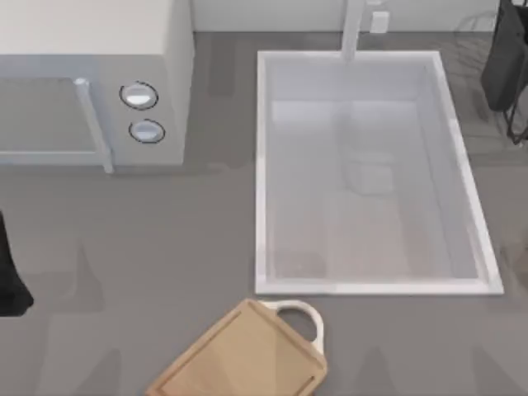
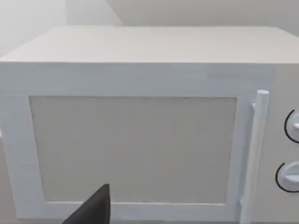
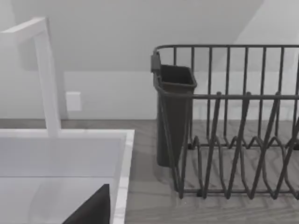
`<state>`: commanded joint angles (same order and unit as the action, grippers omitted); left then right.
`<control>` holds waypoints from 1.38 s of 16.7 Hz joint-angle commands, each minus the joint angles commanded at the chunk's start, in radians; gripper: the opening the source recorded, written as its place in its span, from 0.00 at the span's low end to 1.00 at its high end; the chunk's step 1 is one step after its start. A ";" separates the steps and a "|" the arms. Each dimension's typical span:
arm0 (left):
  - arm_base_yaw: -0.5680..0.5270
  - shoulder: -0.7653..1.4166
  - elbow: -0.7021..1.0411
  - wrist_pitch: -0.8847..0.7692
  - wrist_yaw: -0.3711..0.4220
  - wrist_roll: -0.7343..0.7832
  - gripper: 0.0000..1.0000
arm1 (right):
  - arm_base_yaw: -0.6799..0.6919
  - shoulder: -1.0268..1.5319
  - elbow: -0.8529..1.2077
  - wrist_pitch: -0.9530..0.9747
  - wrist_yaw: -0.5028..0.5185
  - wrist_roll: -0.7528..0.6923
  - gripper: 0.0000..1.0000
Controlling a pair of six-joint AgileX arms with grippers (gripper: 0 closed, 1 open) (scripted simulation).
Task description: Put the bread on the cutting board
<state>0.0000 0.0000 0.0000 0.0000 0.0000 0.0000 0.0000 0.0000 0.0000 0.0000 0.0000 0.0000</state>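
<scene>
The cutting board (image 1: 239, 359), light tan wood with a white loop handle (image 1: 301, 318), lies at an angle at the table's front edge, its handle end toward the sink. The bread is out of view. My left arm (image 1: 10, 280) is parked at the table's left edge, far from the board. Its wrist view faces the microwave door, with a dark piece of my left gripper (image 2: 93, 210) at the picture's edge. My right arm (image 1: 505, 66) is at the right, in front of the dish rack. A dark piece of my right gripper (image 3: 93, 207) shows in its wrist view.
A white microwave (image 1: 99, 82) with its door shut, a bar handle (image 2: 254, 154) and two knobs stands at the back left. A white sink (image 1: 262, 165) with a faucet (image 1: 353, 29) takes up the middle and right. A dark wire dish rack (image 3: 233, 126) with a cup (image 3: 174, 116) stands at the back right.
</scene>
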 joint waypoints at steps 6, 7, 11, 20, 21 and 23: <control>0.000 0.000 0.000 0.000 0.000 0.000 1.00 | -0.004 0.107 0.103 -0.068 0.000 -0.036 1.00; 0.000 0.000 0.000 0.000 0.000 0.000 1.00 | -0.006 0.160 0.153 -0.101 0.000 -0.052 1.00; 0.000 0.000 0.000 0.000 0.000 0.000 1.00 | -0.013 0.477 0.421 -0.278 -0.002 -0.133 1.00; 0.000 0.000 0.000 0.000 0.000 0.000 1.00 | -0.042 1.449 1.028 -0.788 0.000 -0.326 1.00; 0.000 0.000 0.000 0.000 0.000 0.000 1.00 | -0.045 1.530 1.080 -0.836 0.000 -0.343 1.00; 0.000 0.000 0.000 0.000 0.000 0.000 1.00 | -0.051 1.665 1.171 -0.916 0.000 -0.371 1.00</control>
<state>0.0000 0.0000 0.0000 0.0000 0.0000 0.0000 -0.0515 1.6647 1.1711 -0.9164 -0.0002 -0.3707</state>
